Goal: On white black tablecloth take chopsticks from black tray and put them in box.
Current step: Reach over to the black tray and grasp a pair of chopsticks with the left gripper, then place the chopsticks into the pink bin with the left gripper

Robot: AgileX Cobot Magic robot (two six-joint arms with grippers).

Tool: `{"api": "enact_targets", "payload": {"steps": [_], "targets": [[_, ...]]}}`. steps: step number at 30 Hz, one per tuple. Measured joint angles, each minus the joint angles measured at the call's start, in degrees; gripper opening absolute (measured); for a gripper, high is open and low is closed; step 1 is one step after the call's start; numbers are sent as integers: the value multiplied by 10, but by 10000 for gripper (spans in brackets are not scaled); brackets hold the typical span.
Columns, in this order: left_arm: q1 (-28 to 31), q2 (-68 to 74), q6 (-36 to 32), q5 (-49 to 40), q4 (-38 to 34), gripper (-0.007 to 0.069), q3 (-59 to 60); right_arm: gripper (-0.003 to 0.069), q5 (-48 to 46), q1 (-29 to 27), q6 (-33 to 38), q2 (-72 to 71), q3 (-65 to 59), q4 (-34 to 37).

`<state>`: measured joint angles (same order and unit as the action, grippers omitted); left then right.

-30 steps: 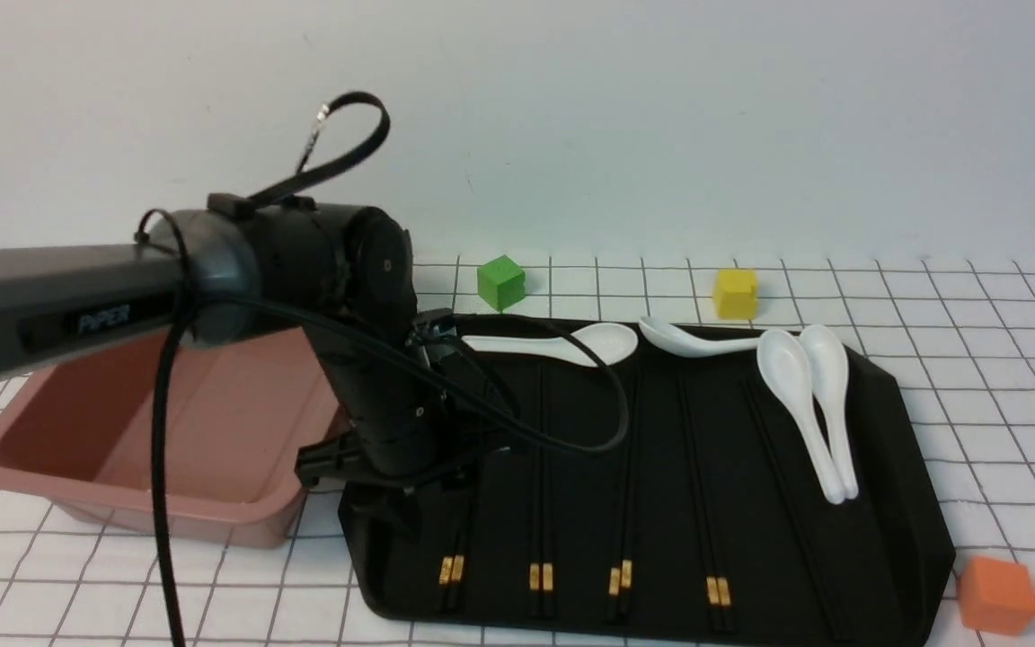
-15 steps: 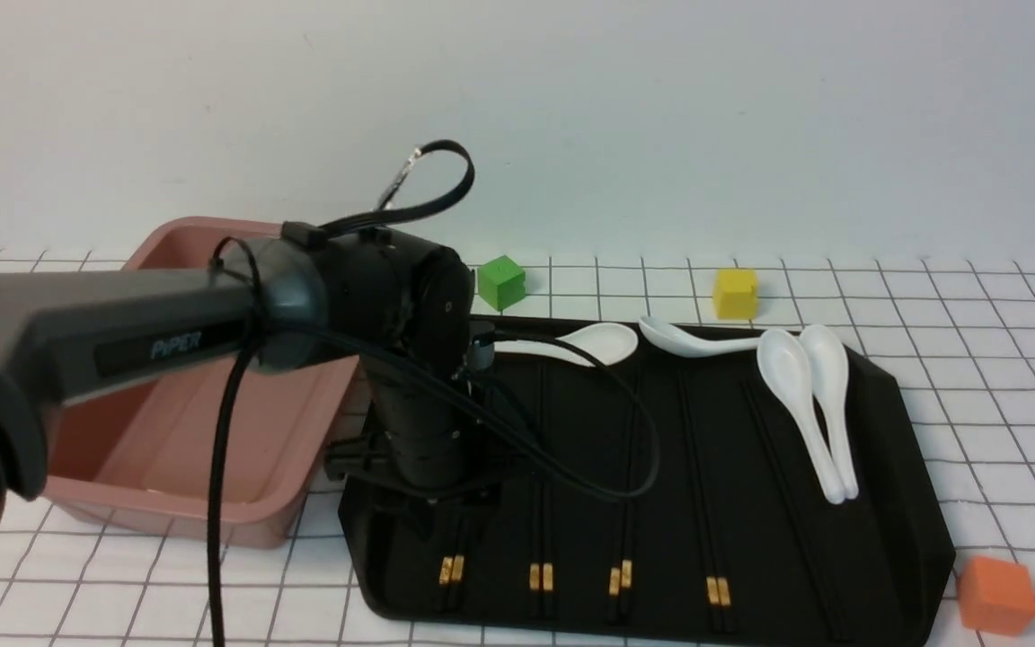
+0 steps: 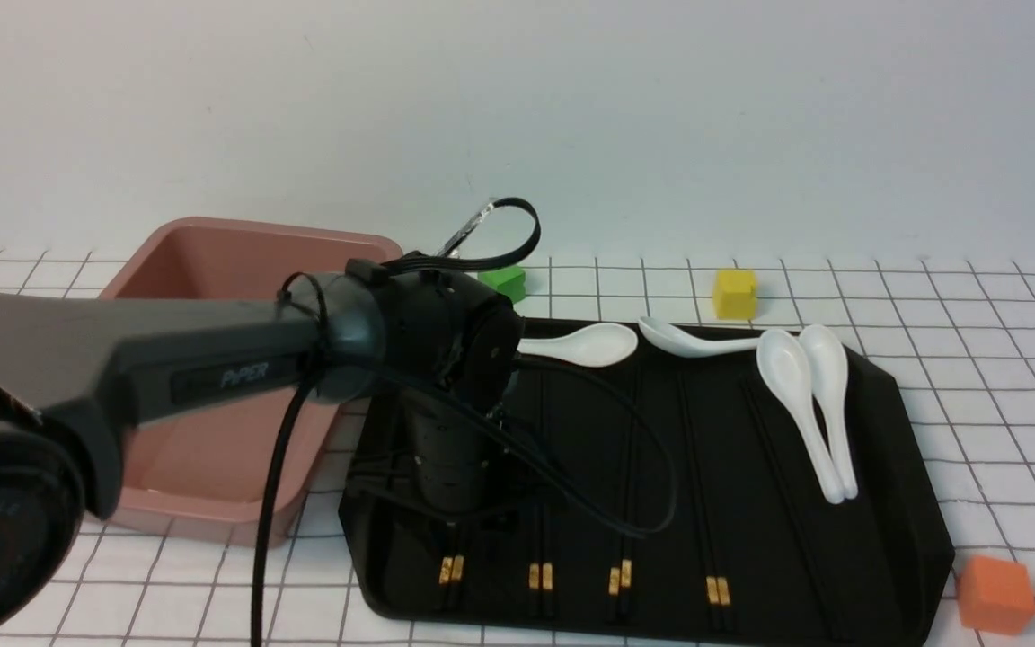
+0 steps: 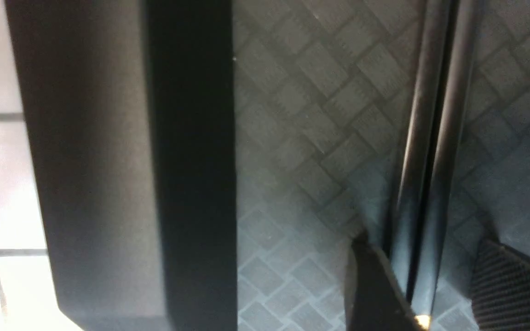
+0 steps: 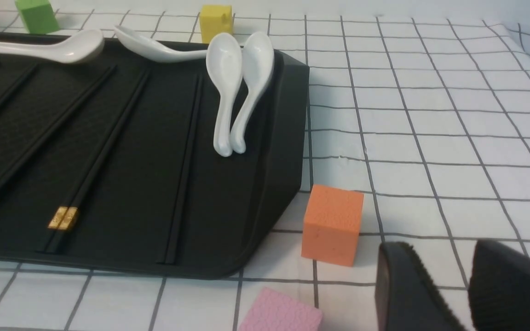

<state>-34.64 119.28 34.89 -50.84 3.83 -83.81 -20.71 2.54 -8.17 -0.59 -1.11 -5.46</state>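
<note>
The black tray (image 3: 886,539) lies on the gridded tablecloth (image 3: 976,404), with several pairs of black chopsticks (image 3: 541,575) laid lengthwise, gold bands toward me. The pinkish-brown box (image 3: 239,243) stands to the tray's left. My left arm reaches over the tray's left part, its wrist hiding the gripper in the front view. In the left wrist view my left gripper (image 4: 423,239) is open and low on the tray floor. Its fingers (image 4: 371,285) straddle the leftmost chopstick pair (image 4: 430,138). My right gripper (image 5: 463,276) is open and empty above the cloth, right of the tray.
Several white spoons (image 3: 805,404) lie along the tray's far and right parts. A green cube (image 3: 508,280) and a yellow cube (image 3: 735,292) sit behind the tray. An orange cube (image 3: 995,593) sits by its near right corner, with a pink cube (image 5: 279,315) near it.
My left arm has moved a little right over the tray, and its wrist has come down onto the leftmost chopstick pair. More of the box shows now.
</note>
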Motion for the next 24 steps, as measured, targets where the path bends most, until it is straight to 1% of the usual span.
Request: {"api": "enact_targets", "payload": {"steps": [3, 7, 8, 13, 16, 19, 21, 24], "targets": [[0, 0, 2, -2, -1, 293, -1, 239, 0, 0, 0, 0, 0, 0], [0, 0, 11, -18, -1, 137, -1, 239, 0, 0, 0, 0, 0, 0], [0, 0, 11, -19, 1, 113, -1, 239, 0, 0, 0, 0, 0, 0], [0, -25, 15, -34, 1, 124, -1, 239, 0, 0, 0, 0, 0, 0], [1, -97, 18, -52, 2, 124, -22, 239, 0, 0, 0, 0, 0, 0], [16, -167, 11, -65, 12, 124, -45, 239, 0, 0, 0, 0, 0, 0], [51, -218, -9, -79, 23, 124, -53, 239, 0, 0, 0, 0, 0, 0], [126, -250, -50, -123, 30, 124, -55, 239, 0, 0, 0, 0, 0, 0]]}}
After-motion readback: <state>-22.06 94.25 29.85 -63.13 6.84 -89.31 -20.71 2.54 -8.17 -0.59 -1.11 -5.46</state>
